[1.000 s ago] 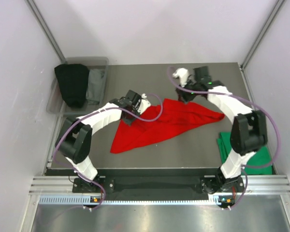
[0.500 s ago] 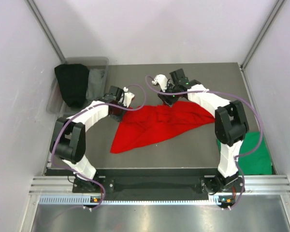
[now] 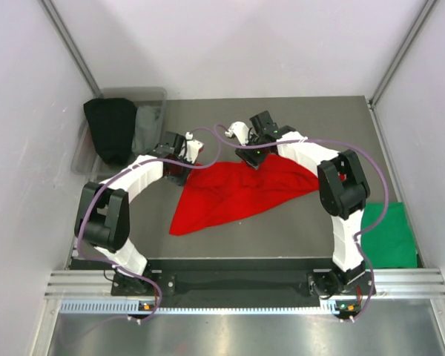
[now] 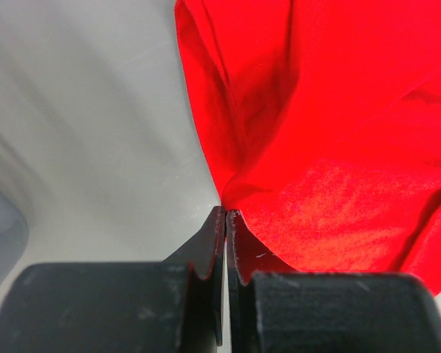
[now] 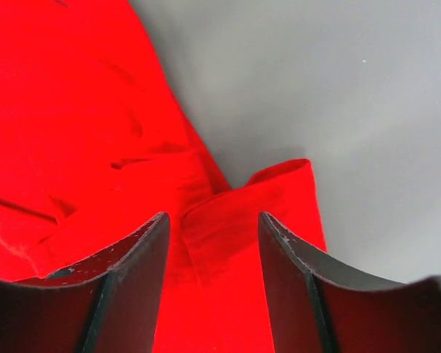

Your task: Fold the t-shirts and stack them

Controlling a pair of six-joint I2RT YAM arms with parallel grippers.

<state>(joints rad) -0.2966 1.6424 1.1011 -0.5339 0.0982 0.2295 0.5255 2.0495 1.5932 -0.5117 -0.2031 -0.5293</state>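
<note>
Grey table [image 3: 297, 222], white walls on three sides. Clear bin [image 3: 154, 96] at the far left corner with black cloth [image 3: 110, 130] in it.

Red t-shirt [image 3: 230, 193] lies mid-table, bunched into a rough triangle, its long point running to the near left. Green t-shirt [image 3: 389, 237] sits at the near right edge, right beside the right arm.

Handling: thin, soft, light cloth. It will sag and drag along the table, not slide as a sheet. It creases easily, and a grab in the middle would only bunch it more. Best holds look like the corners, hems or shoulder seams, two points at once so the cloth spreads flat between them.

Left gripper [image 4: 226, 213]: fingers pressed together at the far left corner of the red cloth. The fabric draws to a peak right at the tips, so I judge a small pinch of the edge is held.

Right gripper [image 5: 213, 220]: fingers apart, nothing clamped, over the far edge of the same shirt. A sleeve [image 5: 279, 195] with its folded hem lies just beyond the tips, partly in line with the gap. Whether the tips touch the cloth, I cannot tell.
</note>
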